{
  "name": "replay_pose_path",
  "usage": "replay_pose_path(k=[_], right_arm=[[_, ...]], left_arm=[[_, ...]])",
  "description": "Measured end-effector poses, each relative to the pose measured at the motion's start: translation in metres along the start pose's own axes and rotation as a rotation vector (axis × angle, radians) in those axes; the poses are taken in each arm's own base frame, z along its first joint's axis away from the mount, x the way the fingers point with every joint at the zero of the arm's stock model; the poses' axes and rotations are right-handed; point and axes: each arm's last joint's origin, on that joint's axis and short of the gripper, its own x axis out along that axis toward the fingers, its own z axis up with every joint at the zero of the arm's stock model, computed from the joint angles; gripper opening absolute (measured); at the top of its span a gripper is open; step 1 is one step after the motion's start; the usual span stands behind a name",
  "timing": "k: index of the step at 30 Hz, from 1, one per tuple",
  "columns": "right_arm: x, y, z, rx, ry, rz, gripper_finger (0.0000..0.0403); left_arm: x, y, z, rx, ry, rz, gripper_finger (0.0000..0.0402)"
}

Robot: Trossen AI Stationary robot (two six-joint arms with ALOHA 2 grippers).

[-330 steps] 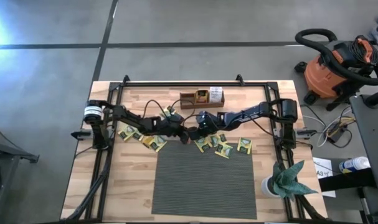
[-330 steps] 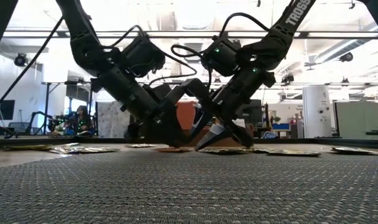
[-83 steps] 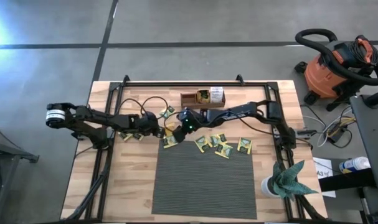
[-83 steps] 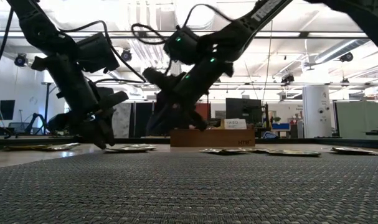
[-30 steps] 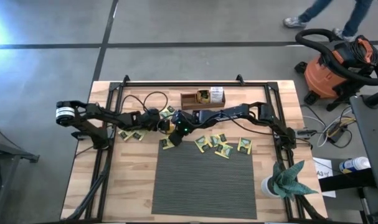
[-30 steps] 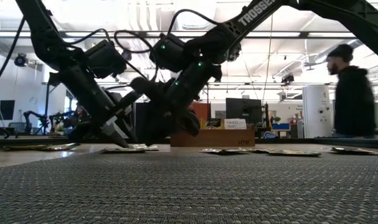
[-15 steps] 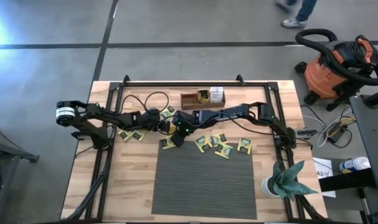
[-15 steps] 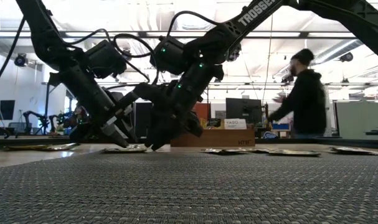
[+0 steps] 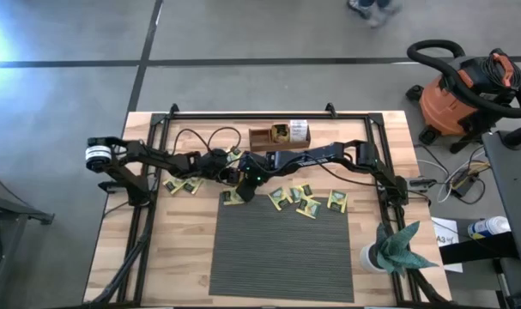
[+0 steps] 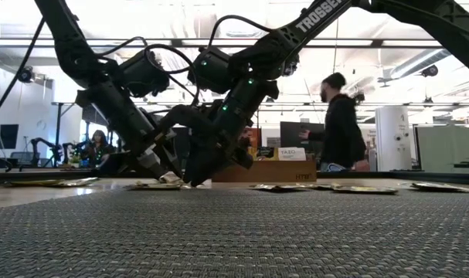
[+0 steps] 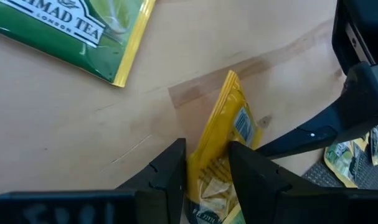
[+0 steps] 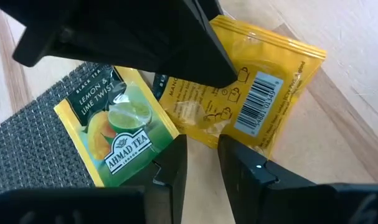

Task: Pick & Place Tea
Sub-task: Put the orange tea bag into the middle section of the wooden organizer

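A yellow tea sachet [image 11: 231,115] sits in my left gripper [image 11: 207,148], which is part open around it low over the wood, left of the table's middle [image 9: 231,174]. The sachet's barcode face [image 12: 263,87] shows in the right wrist view. My right gripper [image 12: 203,149] stands mostly shut just right of it [image 9: 242,182], and the sachet's near edge reaches the gap between its fingers; whether they touch, I cannot tell. A green lemon-lime sachet [image 12: 117,134] lies flat beside them, partly on the mat's edge. My left gripper has the yellow sachet's two flat faces [image 11: 211,163] between its two fingers. The fingers come slanting down from the table's left. The sachet shows edge-on and sticks out past the fingertips toward my right gripper, its far corner [image 11: 230,79] close over the wood.
The brown wooden tray [image 9: 262,136] stands at the far middle. More sachets [image 9: 309,206] lie right of the grippers and left of them [image 9: 178,184]. A grey ribbed mat [image 9: 281,253] covers the near middle. A person [image 10: 342,131] stands behind the table.
My left gripper has moved toward the table's left, close up to my right gripper, rolling slightly. My right gripper has moved toward the table's left. A person has walked across behind the table.
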Motion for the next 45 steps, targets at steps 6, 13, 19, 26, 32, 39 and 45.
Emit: replay_pose_path(k=[6, 13, 19, 26, 32, 39, 45], right_arm=[[0.000, 0.000, 0.000, -0.011, 0.001, 0.000, 0.0093], [-0.004, 0.003, 0.001, -0.062, -0.005, 0.013, 0.0093], [-0.032, 0.011, 0.012, -0.119, -0.058, 0.000, 0.0093], [-0.086, 0.017, 0.022, -0.160, -0.124, -0.108, 0.0093], [-0.146, 0.017, 0.033, -0.153, -0.219, -0.159, 0.0093], [-0.208, -0.006, 0.050, -0.033, -0.291, -0.024, 0.0093], [-0.224, -0.043, 0.070, 0.080, -0.187, 0.407, 0.0093]], left_arm=[[-0.008, -0.006, 0.003, 0.036, -0.021, -0.047, 0.0123], [-0.018, -0.009, 0.003, 0.098, -0.002, -0.064, 0.0056], [-0.022, -0.009, 0.004, 0.163, -0.018, -0.041, 0.0006], [-0.052, -0.022, 0.015, 0.356, -0.257, 0.009, 0.0002], [-0.106, -0.049, 0.011, 0.784, -0.503, 0.094, 0.0002], [-0.150, -0.078, -0.019, 1.522, -0.616, 0.492, 0.0001], [-0.151, -0.099, -0.042, 2.095, -0.600, 0.713, 0.0001]])
